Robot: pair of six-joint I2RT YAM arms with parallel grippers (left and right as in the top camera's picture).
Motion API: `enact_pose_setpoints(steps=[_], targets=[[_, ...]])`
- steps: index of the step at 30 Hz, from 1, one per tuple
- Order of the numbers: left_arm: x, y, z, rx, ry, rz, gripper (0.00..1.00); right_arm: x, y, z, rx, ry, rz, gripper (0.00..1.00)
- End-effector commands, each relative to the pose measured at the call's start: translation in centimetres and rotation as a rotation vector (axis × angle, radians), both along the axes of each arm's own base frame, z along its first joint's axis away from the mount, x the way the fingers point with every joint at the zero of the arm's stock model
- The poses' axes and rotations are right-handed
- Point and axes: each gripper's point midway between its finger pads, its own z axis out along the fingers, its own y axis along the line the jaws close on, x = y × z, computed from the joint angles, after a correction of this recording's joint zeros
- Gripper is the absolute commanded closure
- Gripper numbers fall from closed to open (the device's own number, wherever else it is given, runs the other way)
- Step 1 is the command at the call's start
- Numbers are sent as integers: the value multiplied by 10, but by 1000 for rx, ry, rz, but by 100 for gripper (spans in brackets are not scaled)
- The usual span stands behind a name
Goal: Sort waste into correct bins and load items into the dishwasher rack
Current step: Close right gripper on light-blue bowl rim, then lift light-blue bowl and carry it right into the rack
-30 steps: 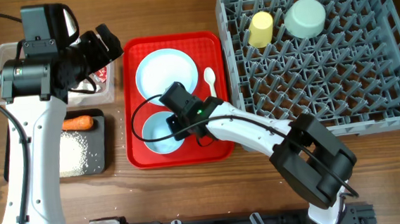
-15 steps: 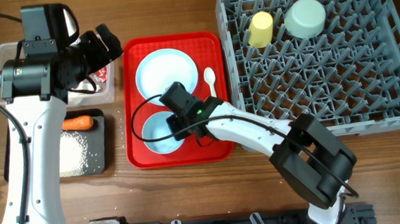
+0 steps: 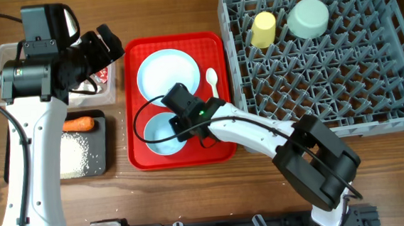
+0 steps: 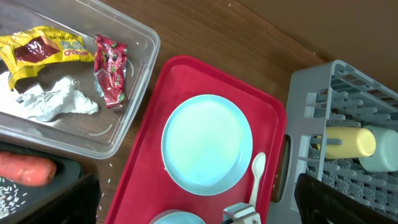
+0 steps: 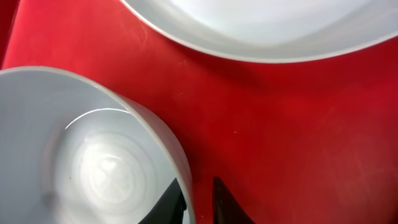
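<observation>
- The right claw point(image 5: 196, 194) is narrow. The rim of the pale blue bowl point(image 5: 93, 162) passes between its two fingers point(image 5: 225, 208), one inside the bowl and one outside. I cannot tell if they really press the wall.
- This bowl sits on the red tray point(image 3: 218, 137), at 6 o'clock from the pale blue plate point(image 3: 163, 73). It is near the plate but not touching it.
- The white spoon point(image 3: 212, 80) lies on the same tray, at 3 o'clock from the plate, with its scoop end toward 12 o'clock.
- The left claw point(image 3: 104, 43) is wide open and holds nothing. It hangs over the right edge of the clear tub point(image 4: 134, 118), at 10 o'clock from the plate.
- In the tub lie a yellow wrapper point(image 4: 37, 53), a red wrapper point(image 4: 111, 71) and a white tissue point(image 4: 53, 102).
- The black tray point(image 3: 101, 145) is at 6 o'clock from the tub. It holds the carrot point(image 3: 78, 124) and the rice point(image 3: 76, 152).
- The grey rack point(image 3: 328, 83) stands at 3 o'clock from the red tray, on the wooden surface point(image 3: 193, 192).
- In the rack, near its 12 o'clock edge, the yellow cup point(image 3: 262, 29) and a pale green bowl point(image 3: 308, 18) are side by side.
</observation>
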Motion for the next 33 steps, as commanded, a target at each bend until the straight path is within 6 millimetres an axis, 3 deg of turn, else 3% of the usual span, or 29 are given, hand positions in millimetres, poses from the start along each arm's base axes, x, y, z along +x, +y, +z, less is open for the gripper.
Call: enact_pose_setpoints(steps=[1, 3, 6, 9, 12, 14, 16, 17, 18, 19, 22, 25, 29, 33], targets=[[1, 4, 1, 20, -7, 0, 0, 8, -2, 14, 5, -42, -18, 86], [1, 4, 1, 20, -7, 0, 0, 9, -2, 14, 6, -42, -18, 96], [1, 4, 1, 20, -7, 0, 0, 12, 0, 25, 21, -61, -18, 96], [1, 4, 1, 20, -7, 0, 0, 20, 2, 52, 46, -116, -32, 96], [1, 4, 1, 20, -7, 0, 0, 45, -30, 106, -8, -279, -137, 96], [1, 4, 1, 20, -7, 0, 0, 57, -65, 138, -76, -388, -230, 96], [1, 4, 1, 20, -7, 0, 0, 69, -116, 179, -205, -534, -316, 96], [1, 4, 1, 20, -7, 0, 0, 73, -151, 202, -316, -611, -357, 96], [1, 4, 1, 20, -7, 0, 0, 74, -176, 216, -397, -655, -402, 96], [1, 4, 1, 20, -7, 0, 0, 71, -217, 236, -521, -706, -493, 96], [1, 4, 1, 20, -7, 0, 0, 61, -291, 266, -775, -758, -656, 96], [1, 4, 1, 20, -7, 0, 0, 58, -342, 276, -949, -737, -753, 96], [1, 4, 1, 20, -7, 0, 0, 63, -398, 274, -1000, -687, -919, 96], [1, 4, 1, 20, -7, 0, 0, 81, -435, 268, -1148, -590, -848, 96]])
